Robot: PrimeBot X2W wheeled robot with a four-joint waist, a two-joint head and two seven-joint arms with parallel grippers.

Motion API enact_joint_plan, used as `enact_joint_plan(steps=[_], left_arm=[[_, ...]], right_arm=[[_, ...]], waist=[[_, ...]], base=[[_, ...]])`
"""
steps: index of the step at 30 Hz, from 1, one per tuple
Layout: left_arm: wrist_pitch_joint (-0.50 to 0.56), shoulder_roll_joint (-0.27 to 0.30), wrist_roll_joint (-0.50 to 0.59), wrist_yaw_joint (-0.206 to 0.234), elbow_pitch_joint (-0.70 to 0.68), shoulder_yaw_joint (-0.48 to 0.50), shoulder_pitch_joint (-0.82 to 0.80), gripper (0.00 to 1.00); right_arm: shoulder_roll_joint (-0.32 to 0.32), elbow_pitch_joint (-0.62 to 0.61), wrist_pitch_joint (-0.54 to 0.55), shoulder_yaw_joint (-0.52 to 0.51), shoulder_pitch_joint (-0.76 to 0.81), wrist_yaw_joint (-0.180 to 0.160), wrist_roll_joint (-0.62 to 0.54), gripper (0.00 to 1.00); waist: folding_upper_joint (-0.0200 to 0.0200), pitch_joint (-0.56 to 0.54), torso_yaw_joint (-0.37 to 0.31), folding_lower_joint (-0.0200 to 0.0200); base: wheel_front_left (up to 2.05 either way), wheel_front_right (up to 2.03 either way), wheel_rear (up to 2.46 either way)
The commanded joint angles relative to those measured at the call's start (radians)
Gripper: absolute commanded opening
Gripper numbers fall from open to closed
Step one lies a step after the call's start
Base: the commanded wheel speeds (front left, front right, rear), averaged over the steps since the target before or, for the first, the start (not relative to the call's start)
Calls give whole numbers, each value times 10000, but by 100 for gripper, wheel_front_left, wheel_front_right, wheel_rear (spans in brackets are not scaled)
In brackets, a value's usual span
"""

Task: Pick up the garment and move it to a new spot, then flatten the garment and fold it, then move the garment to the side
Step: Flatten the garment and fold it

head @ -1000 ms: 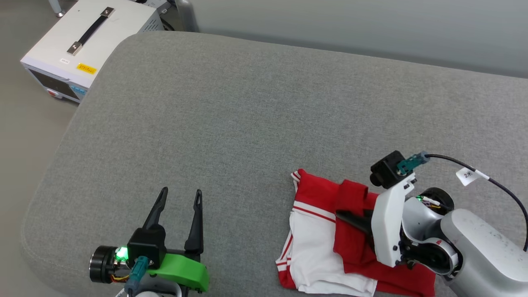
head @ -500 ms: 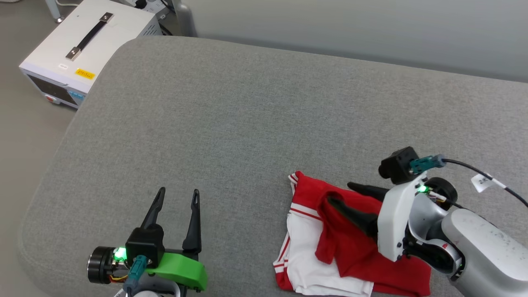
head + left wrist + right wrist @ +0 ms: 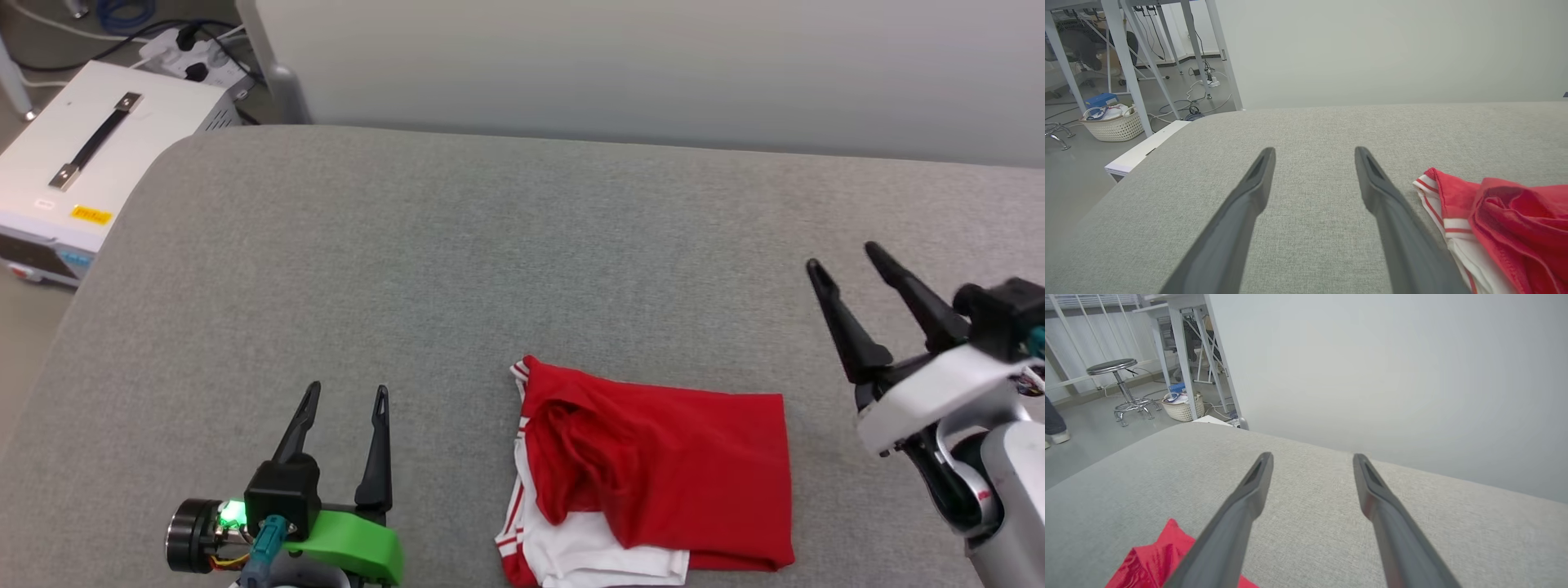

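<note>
A broad grey woven-fabric cushion with rounded corners (image 3: 457, 245) is seen spread across the head view, its near edge cut off by the frame. A white metal box with a black strap handle (image 3: 90, 155) is seen on the floor past the cushion's left corner, partly cropped. The red jersey-style garment with white sleeves and red-white striped trim (image 3: 678, 465) is laid folded on the cushion near its front, between the two grippers and touched by neither. A smooth red panel is turned uppermost, a rumpled fold is bunched at its left, and the white layer beneath is clipped by the lower edge; no lettering can be made out. The right gripper (image 3: 842, 256), dark tapered fingers on a white bracket, is held over the cushion beside the garment, jaws spread wide and empty, its arm cropped. The left gripper (image 3: 347, 388), on a green housing, is likewise spread and empty. A chrome stool (image 3: 1112, 367) and a person's shoe (image 3: 1057, 437) are caught in the right wrist view, a cream woven basket (image 3: 1114, 124) in the left.
</note>
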Motion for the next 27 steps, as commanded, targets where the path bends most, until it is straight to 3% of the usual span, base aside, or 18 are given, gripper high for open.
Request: enact_joint_plan(steps=[1,7,12,20,27], left_arm=[[-59,72,84,-6,-46,54,134,100],[-59,146,147,98,-100,108,198,100],[-59,190,147,135,-173,120,334,100],[-59,219,145,257,-360,145,639,100],[-59,228,88,239,-583,116,892,100]], right_arm=[[182,-8,-459,-299,257,-4,-583,100],[1055,-95,-1506,-1599,1179,-4,-2654,100],[1950,-680,-1622,-2426,2053,-4,-3429,100],[3070,-1513,-1629,-3151,3611,-4,-3857,100],[3413,-1860,-1630,-3360,4252,-4,-3774,100]], waist=[[0,-172,-241,0],[0,-313,-462,0],[0,-468,-512,0],[0,-666,-510,0],[0,-757,-482,0]], base=[[0,0,0],[0,0,0],[0,0,0],[0,0,0],[0,0,0]])
